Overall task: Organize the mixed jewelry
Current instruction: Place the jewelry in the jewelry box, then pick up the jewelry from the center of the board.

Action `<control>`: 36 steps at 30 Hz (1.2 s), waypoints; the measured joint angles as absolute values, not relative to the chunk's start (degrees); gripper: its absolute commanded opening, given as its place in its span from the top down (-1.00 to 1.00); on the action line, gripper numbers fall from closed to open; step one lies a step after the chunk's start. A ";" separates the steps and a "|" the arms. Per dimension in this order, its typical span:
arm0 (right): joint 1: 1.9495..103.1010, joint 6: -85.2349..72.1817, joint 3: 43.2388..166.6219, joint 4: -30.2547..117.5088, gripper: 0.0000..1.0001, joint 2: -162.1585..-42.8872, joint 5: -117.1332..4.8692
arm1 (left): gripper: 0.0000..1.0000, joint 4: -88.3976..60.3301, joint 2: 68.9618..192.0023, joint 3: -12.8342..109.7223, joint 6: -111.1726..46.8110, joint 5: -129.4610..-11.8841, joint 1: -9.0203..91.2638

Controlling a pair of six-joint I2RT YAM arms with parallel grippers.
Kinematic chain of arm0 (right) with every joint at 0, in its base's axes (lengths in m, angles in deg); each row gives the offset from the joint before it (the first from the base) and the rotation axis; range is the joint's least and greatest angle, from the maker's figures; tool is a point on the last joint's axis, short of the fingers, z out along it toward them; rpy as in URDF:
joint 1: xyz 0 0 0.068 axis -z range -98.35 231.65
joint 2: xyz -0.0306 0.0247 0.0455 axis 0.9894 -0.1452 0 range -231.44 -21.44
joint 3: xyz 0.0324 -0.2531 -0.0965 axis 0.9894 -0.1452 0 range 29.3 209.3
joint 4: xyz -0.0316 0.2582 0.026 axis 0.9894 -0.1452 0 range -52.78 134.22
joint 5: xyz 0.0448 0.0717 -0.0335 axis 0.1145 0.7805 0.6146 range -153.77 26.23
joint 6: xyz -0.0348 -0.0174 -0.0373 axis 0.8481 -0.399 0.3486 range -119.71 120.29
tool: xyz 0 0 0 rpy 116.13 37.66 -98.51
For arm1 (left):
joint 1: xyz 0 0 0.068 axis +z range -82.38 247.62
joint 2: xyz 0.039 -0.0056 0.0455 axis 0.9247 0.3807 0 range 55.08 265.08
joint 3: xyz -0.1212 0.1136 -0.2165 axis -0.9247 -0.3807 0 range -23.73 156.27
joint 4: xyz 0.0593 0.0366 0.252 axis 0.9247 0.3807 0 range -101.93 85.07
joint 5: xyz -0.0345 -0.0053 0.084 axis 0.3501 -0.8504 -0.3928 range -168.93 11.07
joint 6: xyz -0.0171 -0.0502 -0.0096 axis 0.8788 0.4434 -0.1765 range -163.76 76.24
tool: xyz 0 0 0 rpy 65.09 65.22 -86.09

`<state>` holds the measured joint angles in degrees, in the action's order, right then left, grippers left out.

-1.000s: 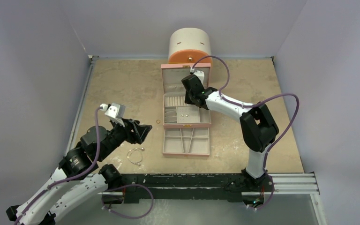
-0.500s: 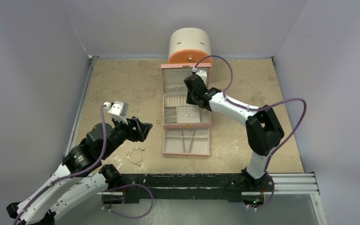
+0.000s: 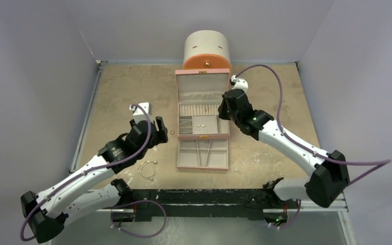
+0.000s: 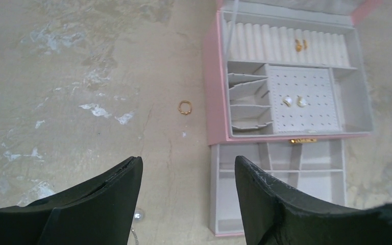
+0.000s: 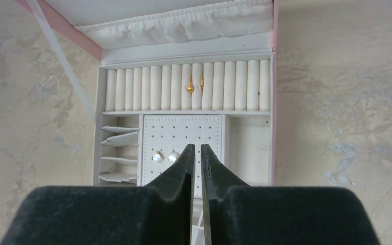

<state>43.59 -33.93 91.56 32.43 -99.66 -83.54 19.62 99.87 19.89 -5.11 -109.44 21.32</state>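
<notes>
Overhead, the left gripper (image 3: 162, 131) nears the open pink quilted jewelry box (image 3: 203, 136) as the right gripper (image 3: 221, 111) retreats; left wrist: fingers (image 4: 112, 194) spread toward the small coppery ring (image 4: 185, 107) lying left of the box, likely next; right wrist: fingers (image 5: 181, 171) barely parted, empty.

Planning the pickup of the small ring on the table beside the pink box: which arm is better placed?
Left. The left gripper is open, aimed at the coppery ring just ahead; the right gripper hangs over the jewelry box, jaws barely parted.
</notes>
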 measured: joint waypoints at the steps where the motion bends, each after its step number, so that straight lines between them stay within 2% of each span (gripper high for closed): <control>1: 43.59 -33.93 90.48 32.39 0.77 -98.06 -83.52 | -0.28 19.25 101.82 19.87 -3.95 -110.48 21.32; 11: 43.59 -33.54 83.84 31.62 0.74 -85.76 -81.97 | -0.07 13.22 118.80 19.41 6.39 -116.54 23.96; 23: 43.59 -31.90 81.33 29.02 0.71 -76.34 -81.34 | 0.12 3.34 137.40 19.45 11.66 -107.86 32.11; 27: 43.59 -31.61 80.43 28.28 0.70 -75.00 -80.77 | 0.26 2.35 142.10 20.50 12.23 -104.74 33.27; 36: 43.59 -31.52 78.77 27.32 0.70 -73.36 -80.74 | 0.35 -0.71 146.32 22.34 12.66 -100.74 35.11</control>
<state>43.59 -31.52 78.77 27.32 -73.36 -80.74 -0.71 146.32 22.34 12.66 -100.74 35.11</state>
